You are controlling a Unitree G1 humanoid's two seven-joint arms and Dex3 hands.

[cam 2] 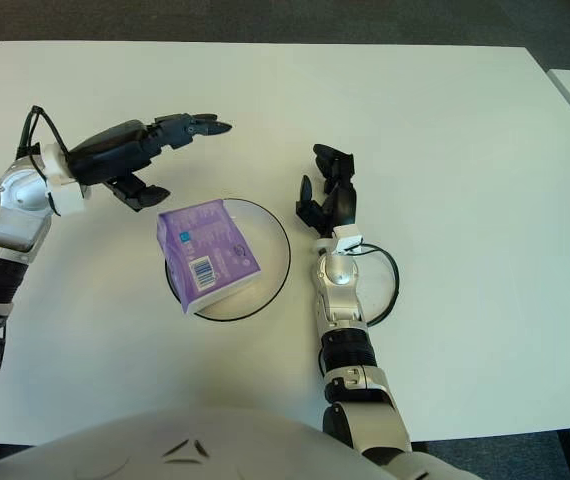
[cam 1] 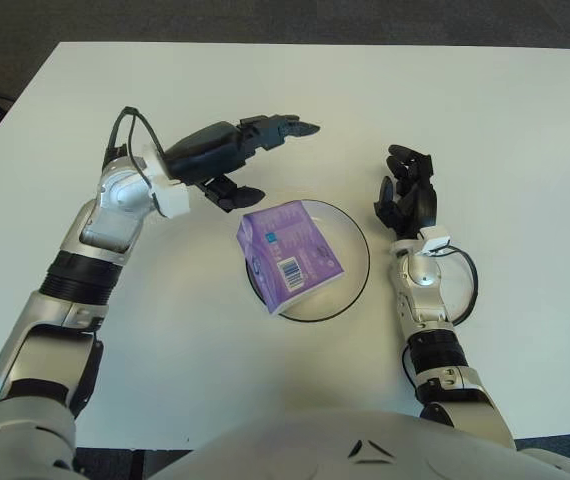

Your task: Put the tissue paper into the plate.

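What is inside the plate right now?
The purple tissue pack lies in the plate, overhanging its near-left rim. Whatever sits beneath the pack is hidden. The left hand is open, apart from it; the right hand shows beside the plate's right.

Smooth matt white on the surface (cam 1: 485, 110), without grain or texture. Glossy purple plastic wrap with a printed barcode label on the tissue paper (cam 1: 290, 255), lying in a plate (cam 1: 353, 262) of clear, glass-like material with a dark rim. Matt black plastic on the left hand (cam 1: 227, 150) and right hand (cam 1: 407, 195), satin silver metal-look shells on the forearms behind.
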